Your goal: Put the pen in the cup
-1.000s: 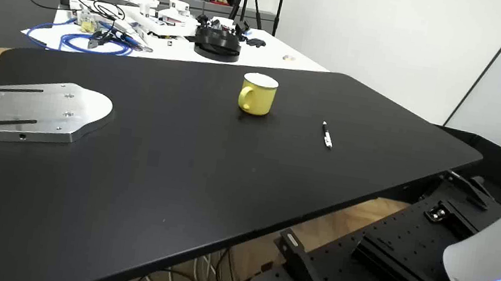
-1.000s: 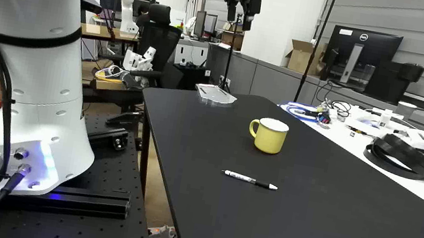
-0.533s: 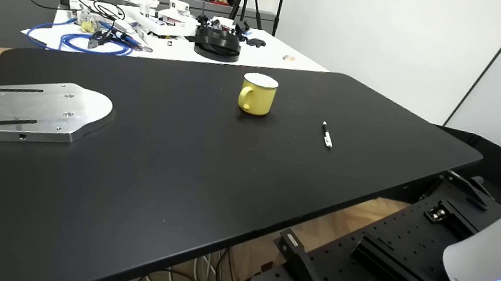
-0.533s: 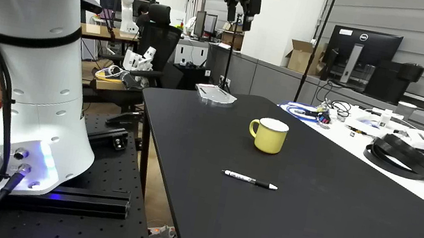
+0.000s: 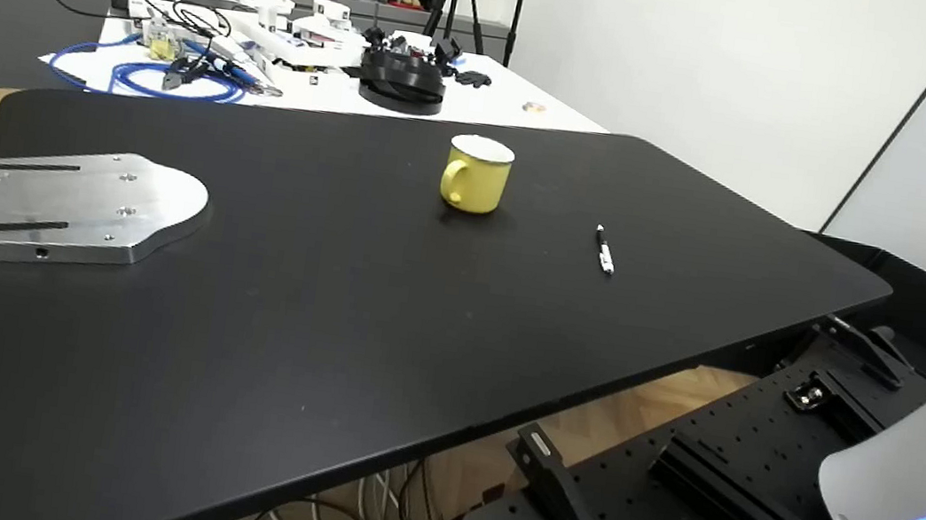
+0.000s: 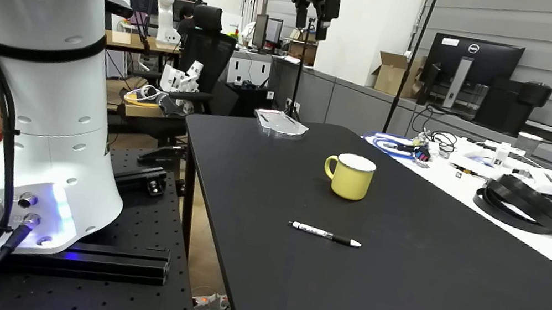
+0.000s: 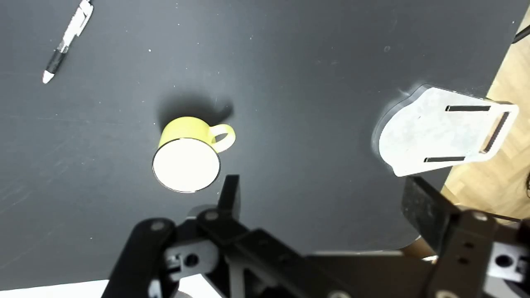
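The pen (image 5: 605,252) is white with a black grip and lies flat on the black table; it also shows in an exterior view (image 6: 322,233) and at the top left of the wrist view (image 7: 72,31). The yellow cup (image 5: 480,184) stands upright with a pale rim, apart from the pen, and shows in an exterior view (image 6: 352,179) and the wrist view (image 7: 186,129). My gripper (image 6: 310,25) is high above the table, pointing down. In the wrist view my gripper (image 7: 325,196) has its fingers wide apart with nothing between them. The cup's inside is washed out white.
A flat silver metal plate (image 5: 78,196) lies at the table's far end from the pen. The black table (image 6: 397,299) has an edge beside the robot base (image 6: 55,168). A white table (image 5: 519,102) with cables and parts adjoins behind.
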Robot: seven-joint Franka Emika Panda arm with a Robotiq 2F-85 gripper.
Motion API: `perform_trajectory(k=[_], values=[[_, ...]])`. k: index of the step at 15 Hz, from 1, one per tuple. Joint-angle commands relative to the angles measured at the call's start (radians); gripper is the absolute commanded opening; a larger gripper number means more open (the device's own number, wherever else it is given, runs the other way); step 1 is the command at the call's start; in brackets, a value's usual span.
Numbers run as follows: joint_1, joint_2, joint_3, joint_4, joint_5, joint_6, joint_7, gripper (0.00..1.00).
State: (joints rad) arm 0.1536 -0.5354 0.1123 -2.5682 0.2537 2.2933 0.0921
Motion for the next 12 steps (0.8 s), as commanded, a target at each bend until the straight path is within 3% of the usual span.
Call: perform_trajectory(k=[1,5,12], values=[[0.002,0.000,-0.002,0.002,-0.002,-0.003,0.002,1.00],[-0.008,0.005,0.001,0.004,-0.012,0.010,0.011,1.00],[-0.135,0.132,-0.032,0.058,-0.054,0.166,0.078,1.00]])
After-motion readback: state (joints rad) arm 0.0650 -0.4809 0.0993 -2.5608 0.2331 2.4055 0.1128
